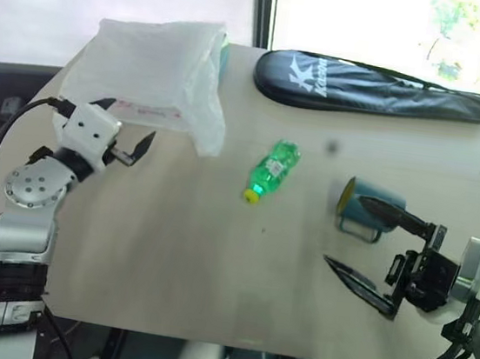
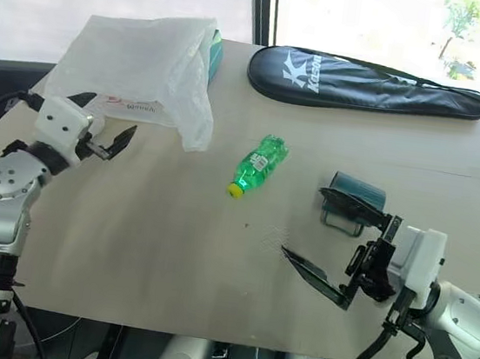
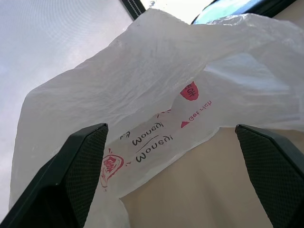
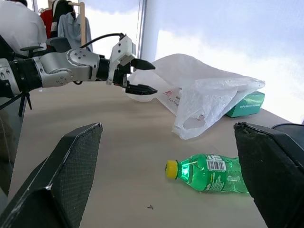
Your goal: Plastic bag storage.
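One teal box behind plastic bag, clearest via right wrist.

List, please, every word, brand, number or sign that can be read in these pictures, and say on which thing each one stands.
"K", large and white, with a brand word beginning "Kas" beside it, its other letters too blurred: on the black racket case.
Red and dark print on the plastic bag: seen reversed through the film, not surely readable.
Label and barcode on the green bottle: too small to read.
Green box behind the bag: no legible text.

Bare table betw. hands; bottle, mug obstruct centre-right.
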Motion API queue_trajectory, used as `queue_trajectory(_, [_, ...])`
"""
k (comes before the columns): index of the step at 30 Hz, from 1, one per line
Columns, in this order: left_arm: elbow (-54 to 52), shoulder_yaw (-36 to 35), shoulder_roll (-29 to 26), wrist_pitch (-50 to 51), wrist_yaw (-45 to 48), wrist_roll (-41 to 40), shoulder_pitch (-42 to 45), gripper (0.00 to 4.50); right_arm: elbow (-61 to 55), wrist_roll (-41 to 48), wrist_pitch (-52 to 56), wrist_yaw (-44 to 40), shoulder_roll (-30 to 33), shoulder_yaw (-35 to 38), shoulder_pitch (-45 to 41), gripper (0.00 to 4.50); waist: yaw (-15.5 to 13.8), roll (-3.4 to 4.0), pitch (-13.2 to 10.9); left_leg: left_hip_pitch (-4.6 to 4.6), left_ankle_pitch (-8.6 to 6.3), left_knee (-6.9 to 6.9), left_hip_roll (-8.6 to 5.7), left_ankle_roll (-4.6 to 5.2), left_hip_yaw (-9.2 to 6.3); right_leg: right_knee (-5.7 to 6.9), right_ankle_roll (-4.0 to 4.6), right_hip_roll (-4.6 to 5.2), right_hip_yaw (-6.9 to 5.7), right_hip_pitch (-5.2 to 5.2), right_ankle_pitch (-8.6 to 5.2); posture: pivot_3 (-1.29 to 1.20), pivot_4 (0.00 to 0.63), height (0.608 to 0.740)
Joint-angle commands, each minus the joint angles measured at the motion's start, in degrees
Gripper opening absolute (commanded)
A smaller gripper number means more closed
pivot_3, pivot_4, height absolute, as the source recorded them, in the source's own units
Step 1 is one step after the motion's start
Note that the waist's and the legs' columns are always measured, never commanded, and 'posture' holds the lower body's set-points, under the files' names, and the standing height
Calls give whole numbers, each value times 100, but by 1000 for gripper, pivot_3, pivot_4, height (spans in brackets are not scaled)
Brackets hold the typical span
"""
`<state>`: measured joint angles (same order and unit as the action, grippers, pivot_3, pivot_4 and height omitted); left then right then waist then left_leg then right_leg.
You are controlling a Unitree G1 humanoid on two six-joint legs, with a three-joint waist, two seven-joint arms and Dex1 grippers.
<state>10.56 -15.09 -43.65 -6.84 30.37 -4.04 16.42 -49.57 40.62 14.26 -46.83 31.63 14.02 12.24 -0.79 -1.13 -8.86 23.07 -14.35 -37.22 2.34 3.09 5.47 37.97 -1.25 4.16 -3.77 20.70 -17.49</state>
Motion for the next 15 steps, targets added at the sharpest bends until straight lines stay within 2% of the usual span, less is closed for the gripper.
queue_trajectory(1, [224, -61, -141, -268, 47, -7, 284, 4471, -239, 98, -302, 108, -81, 115, 7, 4500, 1, 0, 0, 0, 0, 0, 0, 0, 0, 0, 0, 0, 0, 0, 0, 0, 150, 740])
queue_trajectory(5, [619, 16, -206, -498, -122, 275, 564, 4471, -235, 357, -289, 204, -99, 16, -52, 4500, 4, -2, 1, -1, 0, -4, 0, 0, 0, 4, -1, -1, -1, 0, 1, 0, 150, 740])
queue_trajectory(9, [930, 274, -421, -853, -544, 985, 781, 4471, -289, 434, -229, 396, -70, -34, -154, 4500, 4, -3, 0, -1, 0, -6, -1, 1, 1, 5, -2, -2, 0, -1, 1, 0, 150, 740])
queue_trajectory(11, [1086, 556, -617, -1127, -979, 1668, 909, 4471, -302, 416, -209, 450, -41, -72, -177, 4500, 3, -3, 0, -1, 0, -6, -1, 0, 1, 7, -2, -3, 0, 0, 1, 0, 150, 740])
queue_trajectory(15, [1710, 1074, -781, -972, -1697, 2616, 1536, 4471, -321, 355, -157, 607, 5, -153, -223, 4500, -5, -8, 1, 2, 0, -7, -2, 1, 1, 6, -2, -5, -3, 1, 1, 0, 150, 740])
